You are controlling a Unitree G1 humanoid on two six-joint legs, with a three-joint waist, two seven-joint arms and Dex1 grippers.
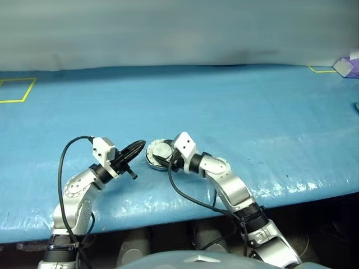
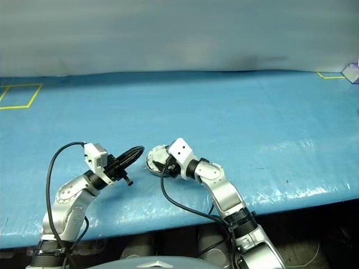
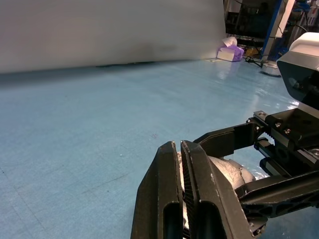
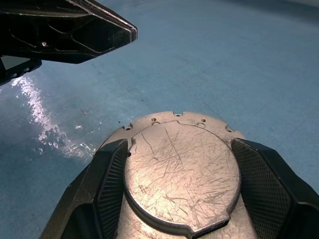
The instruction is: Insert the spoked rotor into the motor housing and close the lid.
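near the front edge of the blue tabletop [image 1: 235, 106] sits the motor housing [image 1: 159, 154] with the lid [image 4: 182, 172] down on top of it – plain scratched grey top facing up, small holes along the rim of the case showing just past it. the right hand [image 4: 182, 184] comes in from the robot's right with one black finger on each side of the round case, pads [image 4: 112, 186] right by the edges; can't tell if they're actually pressing on it or just sitting alongside, so i can't say if it's gripping. the left hand [image 1: 133, 150] is just beside the housing on the robot's left, raised a bit off the surface, its two fingers [image 3: 167, 199] pressed together with nothing between them – closed and empty. the spoked rotor isn't something i can make out with the lid closed over the case. yellow tape outlines [image 1: 17, 89] mark the far left and far right corners, and a small purple box [image 1: 345, 67] sits at the far right edge.
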